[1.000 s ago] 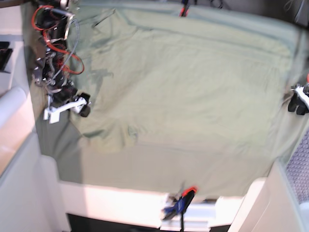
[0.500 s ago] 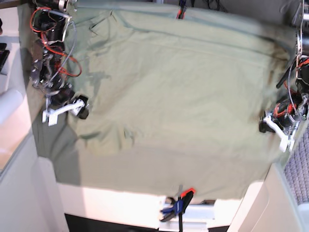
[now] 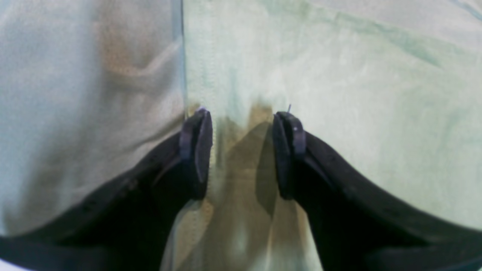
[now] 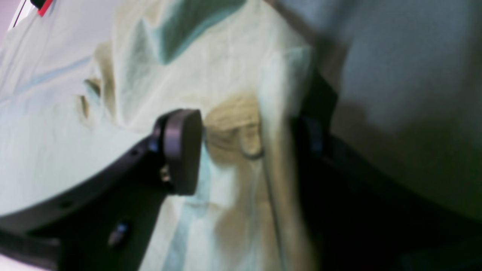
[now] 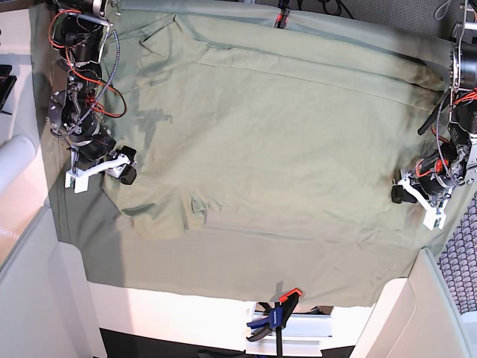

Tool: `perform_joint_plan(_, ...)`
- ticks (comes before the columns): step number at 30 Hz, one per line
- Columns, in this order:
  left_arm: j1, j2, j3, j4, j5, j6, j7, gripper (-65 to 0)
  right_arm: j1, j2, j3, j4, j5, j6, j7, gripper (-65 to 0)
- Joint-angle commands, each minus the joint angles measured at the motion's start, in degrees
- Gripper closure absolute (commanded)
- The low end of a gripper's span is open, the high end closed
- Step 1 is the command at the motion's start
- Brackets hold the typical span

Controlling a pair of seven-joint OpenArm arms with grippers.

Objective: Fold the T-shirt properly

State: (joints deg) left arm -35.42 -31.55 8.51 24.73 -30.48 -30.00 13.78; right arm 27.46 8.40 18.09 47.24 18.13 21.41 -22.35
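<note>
T-shirt (image 5: 276,142) spread flat over tablecloth (image 5: 223,261) on counter, collar toward top-left corner in base view. Right gripper (image 5: 118,165) at shirt's left edge, jaws spread, fabric edge bunched between them, one finger tucked under the hem. Left gripper (image 5: 406,192) at shirt's right edge, jaws spread astride the stitched hem, nothing pinched. Clamp (image 5: 274,317) holds tablecloth at near edge, another clamp (image 5: 283,16) at far edge
</note>
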Motion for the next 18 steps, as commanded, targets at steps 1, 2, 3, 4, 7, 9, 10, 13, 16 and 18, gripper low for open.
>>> perform_joint_plan(1,-1.53,-0.70,-0.15,0.57,-0.61,0.00,0.00,-30.1,1.22,0.28,0.00,0.63,-0.15,-0.15,-0.59,-35.1)
perform_joint_plan(2,-1.55,-0.70,-0.15,0.57,-0.63,0.00,0.00,-30.1,1.22,0.28,0.00,0.66,-0.15,-0.15,-0.59,-35.1)
perform_joint_plan(3,-1.55,-0.68,-0.15,0.57,-0.74,-0.04,0.00,-30.1,1.20,0.28,0.00,0.63,-0.15,-0.15,-0.59,-35.1)
perform_joint_plan(4,-1.55,-0.68,-0.15,0.57,-1.33,-0.09,0.20,-30.1,1.20,0.31,0.00,0.63,-0.15,-0.15,-0.59,-35.1)
perform_joint_plan(7,-1.55,-0.59,-0.17,0.57,-2.32,-0.22,0.24,-30.1,1.22,0.28,0.00,0.63,-0.15,-0.15,-0.59,-35.1)
perform_joint_plan(9,-1.55,-0.48,-0.17,0.57,-2.36,-0.20,0.35,-30.1,1.22,0.28,0.00,0.63,-0.15,-0.15,-0.59,-35.1)
perform_joint_plan(10,-1.55,-0.48,-0.17,0.57,-2.80,-0.22,0.50,-30.1,1.22,0.28,0.00,0.63,-0.15,-0.15,-0.59,-35.1)
perform_joint_plan(13,-1.55,-0.46,-0.17,0.57,-3.21,-0.26,0.61,-30.1,1.22,0.28,0.00,0.66,-0.15,-0.15,-0.59,-35.1)
perform_joint_plan(16,-1.57,-0.04,-0.15,0.57,-3.19,-2.60,0.61,-30.0,1.22,0.28,0.00,0.66,-0.15,-0.15,-0.59,-35.1)
perform_joint_plan(18,-1.55,0.52,-0.17,0.57,-3.19,-3.30,0.63,-26.8,1.22,0.28,0.00,0.63,-0.13,-0.15,-0.57,-35.1)
